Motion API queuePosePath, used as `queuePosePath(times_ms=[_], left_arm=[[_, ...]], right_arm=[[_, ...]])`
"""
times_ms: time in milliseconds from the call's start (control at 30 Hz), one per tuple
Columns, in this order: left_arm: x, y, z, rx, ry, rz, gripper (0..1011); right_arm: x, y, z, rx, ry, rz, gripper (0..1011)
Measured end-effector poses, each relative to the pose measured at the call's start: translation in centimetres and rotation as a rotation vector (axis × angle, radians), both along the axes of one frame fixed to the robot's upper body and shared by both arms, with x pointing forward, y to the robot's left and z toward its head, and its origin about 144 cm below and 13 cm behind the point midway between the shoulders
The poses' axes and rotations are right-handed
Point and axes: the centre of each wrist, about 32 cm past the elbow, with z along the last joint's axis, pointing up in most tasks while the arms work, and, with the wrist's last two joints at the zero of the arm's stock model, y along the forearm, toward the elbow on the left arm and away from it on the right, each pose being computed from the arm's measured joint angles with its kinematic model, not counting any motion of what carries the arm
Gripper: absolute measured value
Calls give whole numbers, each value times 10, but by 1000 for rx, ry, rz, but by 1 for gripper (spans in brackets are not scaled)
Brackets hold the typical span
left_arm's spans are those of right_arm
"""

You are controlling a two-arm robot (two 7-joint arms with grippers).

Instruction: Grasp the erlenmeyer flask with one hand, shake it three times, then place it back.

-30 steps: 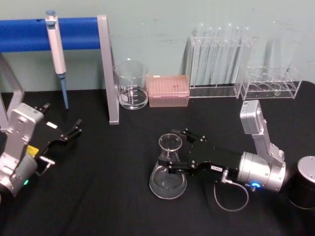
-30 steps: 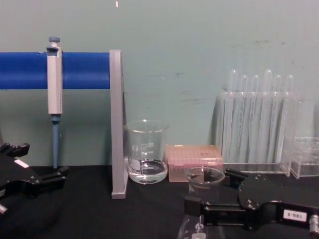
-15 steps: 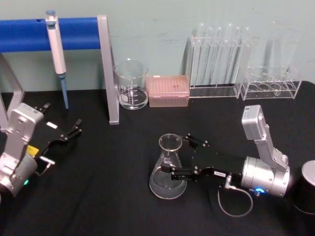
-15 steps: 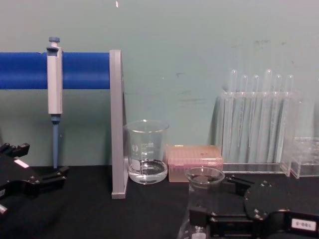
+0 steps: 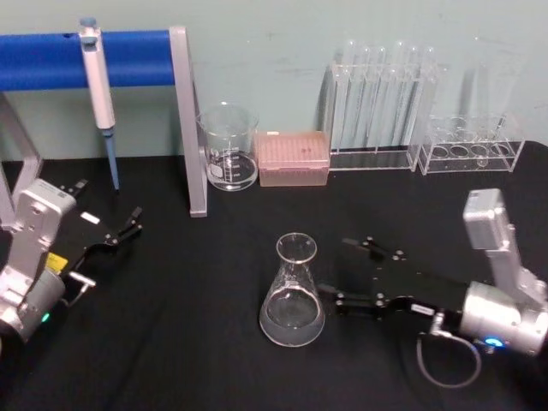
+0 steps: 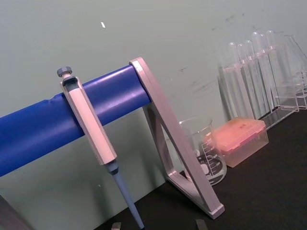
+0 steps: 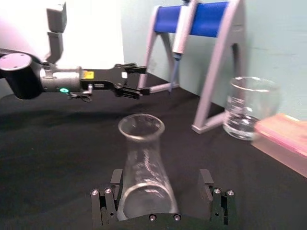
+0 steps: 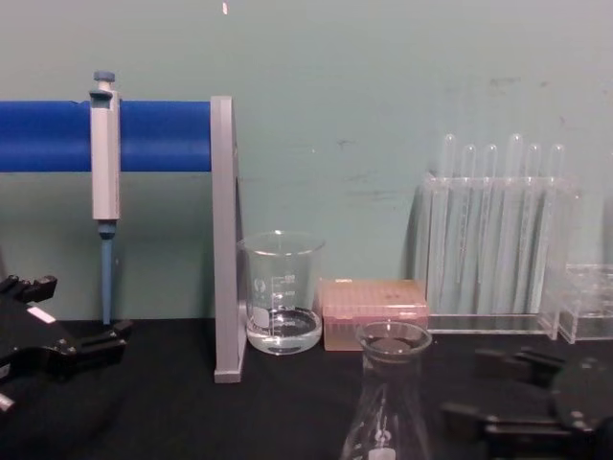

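Observation:
The erlenmeyer flask [image 5: 293, 295] stands upright on the black table, clear glass with a little liquid in its wide base. It also appears at the chest view's lower middle [image 8: 386, 407] and close up in the right wrist view [image 7: 142, 167]. My right gripper [image 5: 340, 271] is open just to the right of the flask, its two black fingers spread wider than the base and touching nothing. From the chest it sits low on the right [image 8: 467, 388]. My left gripper [image 5: 128, 224] rests open at the table's left, far from the flask.
A blue bar stand [image 5: 184, 128] with a hanging pipette [image 5: 99, 94] is at the back left. Beside it are a glass beaker [image 5: 229, 147], a pink tip box [image 5: 293, 158] and two clear test tube racks [image 5: 381, 103] [image 5: 471, 145].
My right gripper drew back to the right from around the flask's neck, still wide open. The flask stays standing in the same spot. The left arm has not moved.

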Motion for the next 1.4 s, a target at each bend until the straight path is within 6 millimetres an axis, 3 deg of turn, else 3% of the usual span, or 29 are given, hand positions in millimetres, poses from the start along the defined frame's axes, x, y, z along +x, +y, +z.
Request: queuePosePath(times_ms=[233,433,867,1400], left_arm=[[0,0,0,0,0,0,1001],[0,0,0,0,0,0,1001],[0,0,0,0,0,0,1001],[0,0,0,0,0,0,1001]], right_arm=[[-12,-27,8,6,-13,-126,1003],[-11,-34,15,38,-66,-235,1003],[2,-10,21,115,-143,-451,1003],[-1,4,-8,83,-55,-627,1003]])
